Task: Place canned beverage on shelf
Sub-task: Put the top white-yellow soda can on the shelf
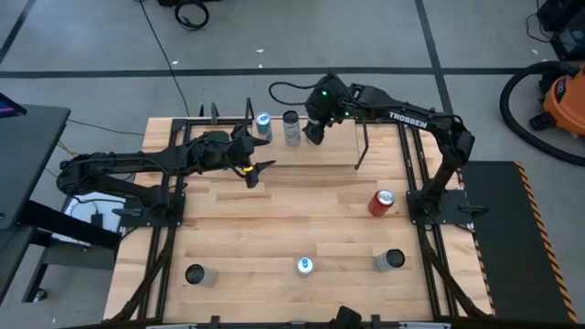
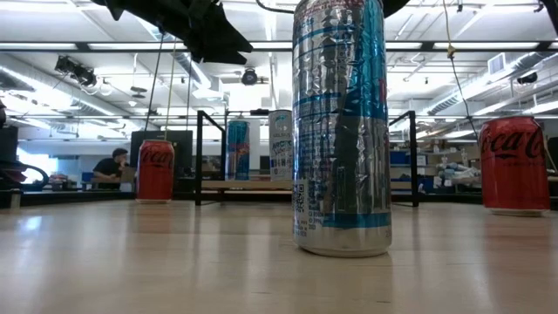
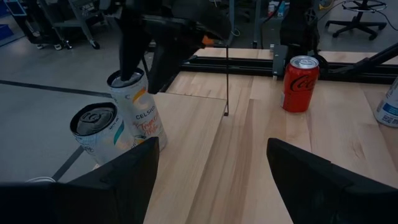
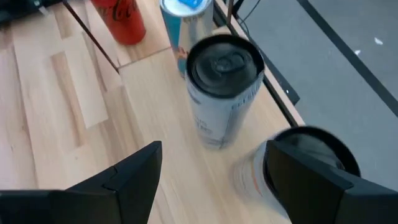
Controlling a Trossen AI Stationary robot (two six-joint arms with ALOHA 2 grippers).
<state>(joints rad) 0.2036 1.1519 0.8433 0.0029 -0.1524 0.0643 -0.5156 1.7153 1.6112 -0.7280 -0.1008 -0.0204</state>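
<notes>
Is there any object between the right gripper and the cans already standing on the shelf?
Nothing visible. The right gripper hangs open right beside the white can, with the blue-topped can past it on the shelf.

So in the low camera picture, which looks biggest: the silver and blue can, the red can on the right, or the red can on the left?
1. Silver and blue can, biggest, mostly because it stands nearest the camera.
2. Right red can.
3. Left red can, smallest, farther back.

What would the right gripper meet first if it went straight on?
Probably the black-topped white can on the shelf, which sits between the open right gripper's fingers and just ahead; depth is uncertain.
</notes>
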